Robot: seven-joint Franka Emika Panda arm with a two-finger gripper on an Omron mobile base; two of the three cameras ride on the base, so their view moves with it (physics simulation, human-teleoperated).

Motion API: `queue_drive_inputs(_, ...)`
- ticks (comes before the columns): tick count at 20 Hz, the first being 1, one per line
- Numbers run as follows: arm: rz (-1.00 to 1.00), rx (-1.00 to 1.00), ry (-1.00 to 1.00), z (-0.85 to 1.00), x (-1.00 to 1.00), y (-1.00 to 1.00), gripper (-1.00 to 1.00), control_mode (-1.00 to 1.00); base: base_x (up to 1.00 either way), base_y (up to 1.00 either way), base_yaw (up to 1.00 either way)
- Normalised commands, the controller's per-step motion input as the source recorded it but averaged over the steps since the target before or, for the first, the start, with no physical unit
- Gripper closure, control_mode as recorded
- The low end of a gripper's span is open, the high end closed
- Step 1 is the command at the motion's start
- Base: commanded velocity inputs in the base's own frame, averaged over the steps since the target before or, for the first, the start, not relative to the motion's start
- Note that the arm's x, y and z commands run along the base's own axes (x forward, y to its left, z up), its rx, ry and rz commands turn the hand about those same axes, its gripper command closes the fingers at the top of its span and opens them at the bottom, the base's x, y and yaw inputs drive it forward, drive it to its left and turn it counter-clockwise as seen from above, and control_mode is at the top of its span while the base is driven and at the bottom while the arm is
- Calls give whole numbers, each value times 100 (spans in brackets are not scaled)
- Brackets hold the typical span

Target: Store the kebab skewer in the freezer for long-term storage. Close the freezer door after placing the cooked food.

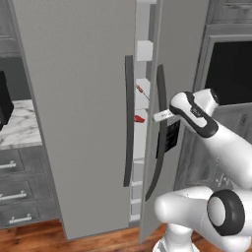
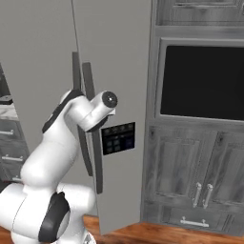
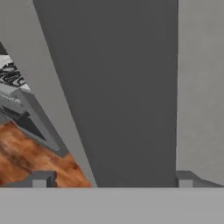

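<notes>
Door-closing step: kebab skewer (image 1: pixel 141 91) sits inside the freezer (image 1: pixel 142 74); gripper (image 3: pixel 112 180), fully open and empty, must push the freezer door (image 1: pixel 170 59) shut.

I see a warm wood floor (image 1: pixel 29 238) underfoot. On my left, a marble counter (image 1: pixel 19 125) sits over grey drawers (image 1: pixel 22 197). On my right, a dark built-in oven (image 2: pixel 202 81) sits above grey panelled cabinet doors (image 2: pixel 190 167) with silver handles.

Two fridge doors (image 1: pixel 78 108), one oven (image 2: pixel 202 78) (dark), one skewer (image 1: pixel 141 91).
</notes>
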Motion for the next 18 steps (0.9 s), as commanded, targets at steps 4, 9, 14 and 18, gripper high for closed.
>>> queue_drive_inputs(4,-26,-8,3,31,16,34,-100,-100,0,0,0)
queue_drive_inputs(9,-27,-17,0,29,22,30,-100,-100,0,0,0)
queue_drive_inputs(14,-21,-15,0,48,20,11,-100,-100,0,0,0)
queue_drive_inputs(18,-14,-10,0,47,19,0,-100,-100,0,0,0)
